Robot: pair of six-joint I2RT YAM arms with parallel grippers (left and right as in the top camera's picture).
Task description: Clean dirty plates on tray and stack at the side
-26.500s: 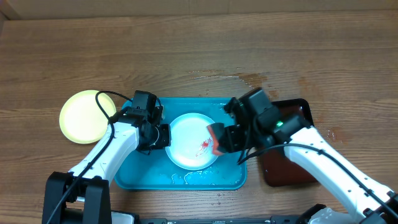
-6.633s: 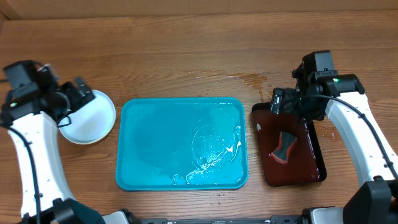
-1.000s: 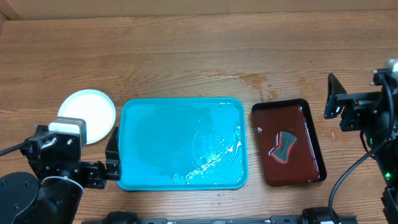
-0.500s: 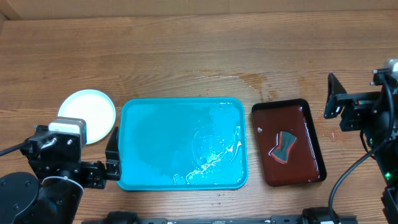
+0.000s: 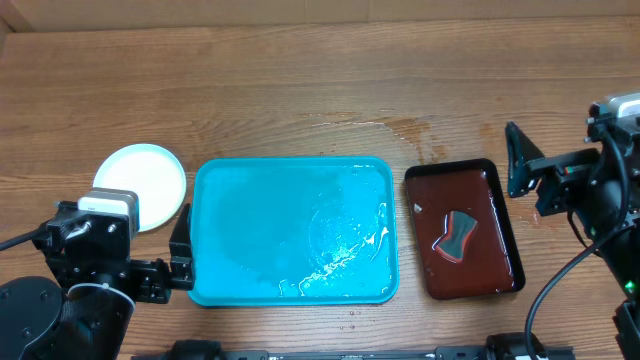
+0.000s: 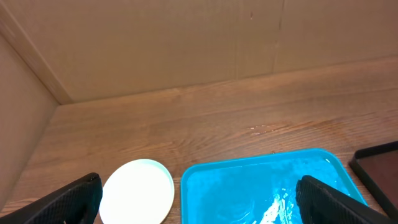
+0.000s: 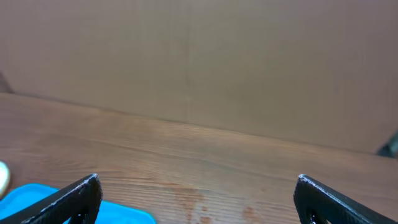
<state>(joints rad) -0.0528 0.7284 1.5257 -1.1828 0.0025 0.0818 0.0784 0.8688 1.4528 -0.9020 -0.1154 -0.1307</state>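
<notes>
The turquoise tray [image 5: 250, 230] lies mid-table, wet, with streaks of water and no plate on it. A pale blue-white plate [image 5: 140, 186] rests on a yellow plate just left of the tray, and only its top face shows. My left gripper [image 5: 182, 250] hovers open at the tray's near-left corner. From the left wrist, the plate [image 6: 138, 199] and tray [image 6: 249, 193] lie between the wide-apart fingers [image 6: 74, 202]. My right gripper [image 5: 528, 180] is raised and open, right of the tray. The right wrist view shows its fingers [image 7: 323, 199] spread over bare wood and a tray corner [image 7: 37, 208].
A dark red-brown tray [image 5: 450, 185] with a black rim sits right of the turquoise tray and holds a red and grey sponge [image 5: 457, 235]. Wet patches [image 5: 400, 128] mark the wood behind both trays. A cardboard wall [image 6: 186, 43] closes the back and left.
The right gripper has shifted a little to the left over the last half second. The left arm, plate and trays have not moved.
</notes>
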